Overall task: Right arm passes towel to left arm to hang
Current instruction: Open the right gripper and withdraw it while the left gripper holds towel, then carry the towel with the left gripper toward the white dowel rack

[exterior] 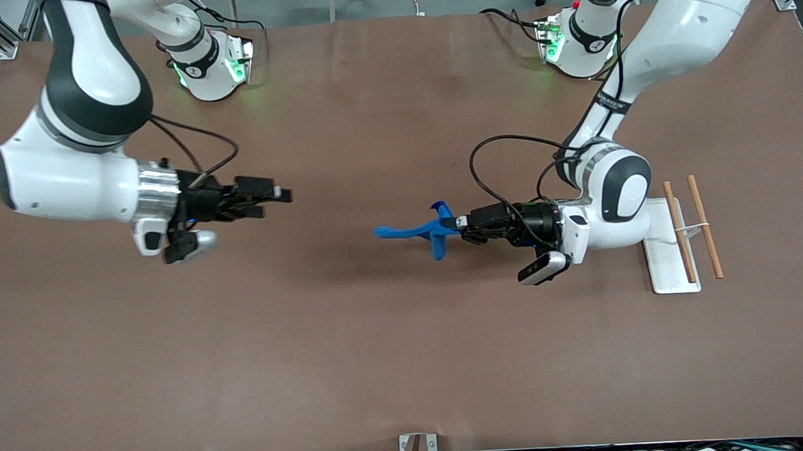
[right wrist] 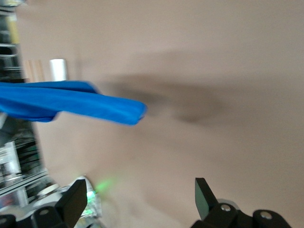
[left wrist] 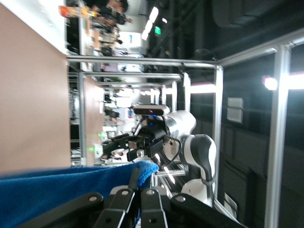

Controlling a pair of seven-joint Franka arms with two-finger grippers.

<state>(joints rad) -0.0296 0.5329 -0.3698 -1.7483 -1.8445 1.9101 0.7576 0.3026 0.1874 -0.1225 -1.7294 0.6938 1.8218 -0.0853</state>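
nearby, white tray [exterior: 665,267] under left arm; towel [exterior: 409,231] airborne.

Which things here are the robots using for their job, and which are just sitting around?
For the job:
- blue towel, pinched in the shut left gripper
- right gripper, open, over bare table
- white tray with two wooden rods

Just there:
- brown table

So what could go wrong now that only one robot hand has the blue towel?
The left gripper pinches only one end of the towel, so the cloth could slip out and drop onto the table. The loose end sticks out sideways and might catch on the wooden rods and miss draping over them. The right gripper is open and empty.
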